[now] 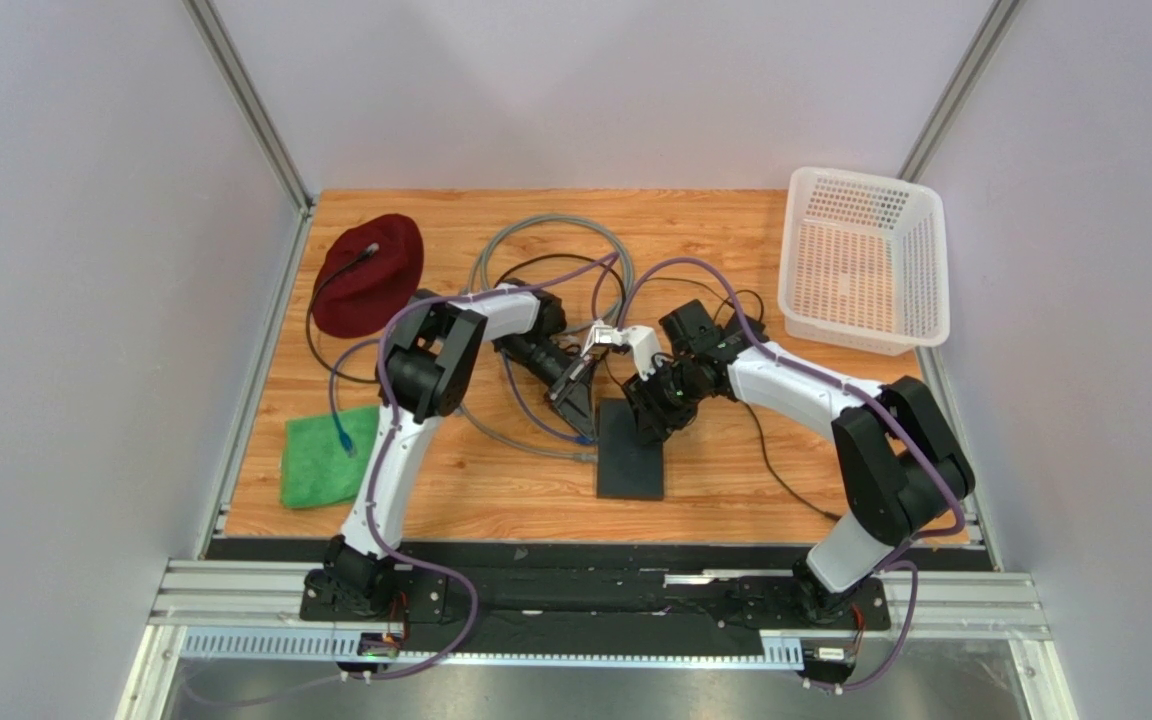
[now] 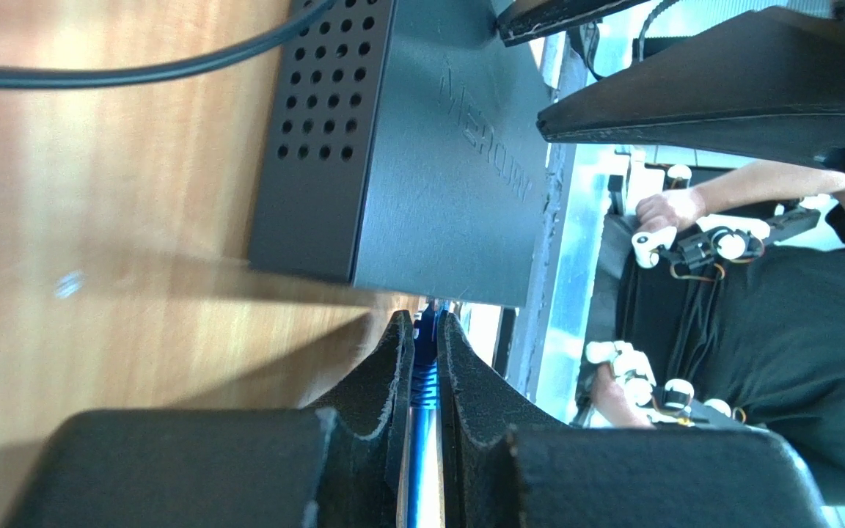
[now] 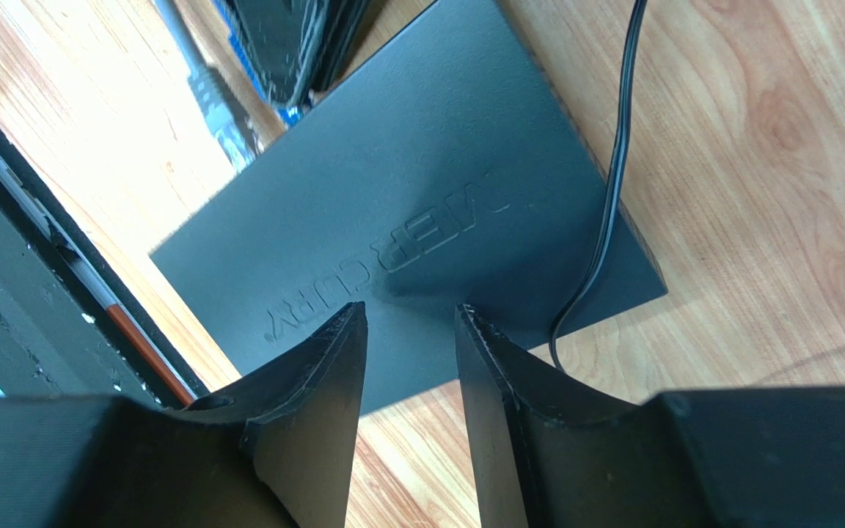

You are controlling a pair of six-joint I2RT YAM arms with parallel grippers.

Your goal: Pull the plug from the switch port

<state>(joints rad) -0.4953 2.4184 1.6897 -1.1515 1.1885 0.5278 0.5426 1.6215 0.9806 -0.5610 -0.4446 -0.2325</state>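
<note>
Switch (image 1: 630, 458), a flat matte black rectangular box, lay on the wooden worktop (image 1: 492, 495) between both arms, left hand (image 2: 425, 323) was closed tight on the blue plug (image 2: 425, 369) at the switch's edge, right hand (image 3: 409, 321) stood slightly parted, gripping nothing, tips over the switch's top.

Maroon cap (image 1: 367, 275) sits far-left on the wooden table (image 1: 717, 225), green cloth (image 1: 330, 456) near-left. White perforated basket (image 1: 863, 258) at the far-right corner.
</note>
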